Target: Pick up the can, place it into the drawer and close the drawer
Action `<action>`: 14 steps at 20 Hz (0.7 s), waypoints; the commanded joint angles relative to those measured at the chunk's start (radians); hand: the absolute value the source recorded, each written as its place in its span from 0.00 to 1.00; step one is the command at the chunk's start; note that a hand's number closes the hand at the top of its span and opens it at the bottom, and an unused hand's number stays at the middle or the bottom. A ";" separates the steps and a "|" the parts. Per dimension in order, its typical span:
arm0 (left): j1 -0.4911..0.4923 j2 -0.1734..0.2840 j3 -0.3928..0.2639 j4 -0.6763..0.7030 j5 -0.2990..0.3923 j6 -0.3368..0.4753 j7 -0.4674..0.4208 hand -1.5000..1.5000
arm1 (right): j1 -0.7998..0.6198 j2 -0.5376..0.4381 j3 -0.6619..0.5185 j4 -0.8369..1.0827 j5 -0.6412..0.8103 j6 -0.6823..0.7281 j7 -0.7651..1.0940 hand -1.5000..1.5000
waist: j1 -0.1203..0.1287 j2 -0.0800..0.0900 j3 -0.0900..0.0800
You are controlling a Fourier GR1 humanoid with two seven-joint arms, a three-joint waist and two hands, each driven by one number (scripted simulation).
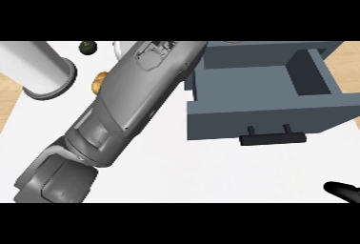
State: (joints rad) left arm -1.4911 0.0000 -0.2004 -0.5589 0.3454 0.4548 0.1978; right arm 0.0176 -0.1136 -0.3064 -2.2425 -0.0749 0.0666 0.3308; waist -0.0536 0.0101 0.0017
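Observation:
The blue-grey drawer (253, 114) stands pulled open at the right, with nothing showing on its floor. Its black handle (273, 139) faces me. My left forearm (126, 105) crosses the view from the lower left up to the top edge beside the drawer's left wall. Its wrist ends at the picture's top, so the left hand is out of sight. I cannot pick out the can; the forearm may hide it. Of my right hand (342, 191) only a straight black finger shows, at the lower right corner, apart from everything.
A tall white cylinder (42, 66) stands at the upper left. An orange object (98, 82) peeks out beside the forearm, with a dark green one (86, 46) behind it. A white rounded edge (123, 47) shows at the top. The white counter (211, 167) runs along the front.

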 commanded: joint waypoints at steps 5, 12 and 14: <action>-0.075 0.000 -0.062 0.165 0.051 0.035 -0.070 1.00 | -0.082 -0.041 -0.014 0.002 -0.024 -0.013 0.062 0.00 | -0.031 0.010 0.001; -0.126 0.000 -0.089 0.218 0.104 0.135 -0.080 0.00 | -0.058 -0.052 -0.020 0.012 -0.049 0.017 0.053 0.00 | -0.050 0.013 0.002; -0.106 0.000 -0.109 0.221 0.114 0.182 -0.109 0.00 | -0.061 -0.028 0.018 0.020 -0.007 0.001 0.047 0.00 | -0.052 0.015 0.002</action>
State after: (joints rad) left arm -1.5932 0.0001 -0.2833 -0.3560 0.4344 0.5778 0.1109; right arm -0.0308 -0.1459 -0.3045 -2.2419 -0.0970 0.0742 0.3720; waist -0.0959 0.0220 0.0033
